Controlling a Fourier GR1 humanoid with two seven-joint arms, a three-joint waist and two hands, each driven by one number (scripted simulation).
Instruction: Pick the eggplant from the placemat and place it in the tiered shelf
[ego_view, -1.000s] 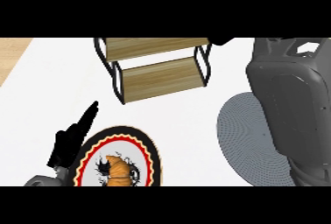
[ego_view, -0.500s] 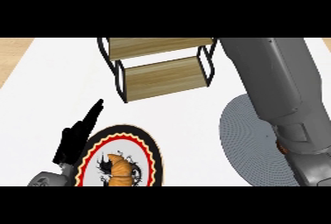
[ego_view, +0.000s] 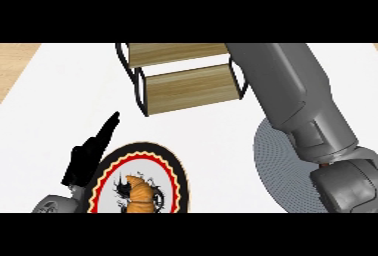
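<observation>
Left hand (ego_view: 87, 157) lay released, fingers straight, beside the patterned plate (ego_view: 173, 172); right forearm (ego_view: 299, 105) spanned grey placemat (ego_view: 269, 155) to tiered shelf (ego_view: 188, 82); right hand and eggplant unseen.

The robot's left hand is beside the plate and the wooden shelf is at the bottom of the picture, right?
Not quite. The head view shows the shelf at the top of the picture, not the bottom. The left hand is indeed beside the plate, on its left.
</observation>
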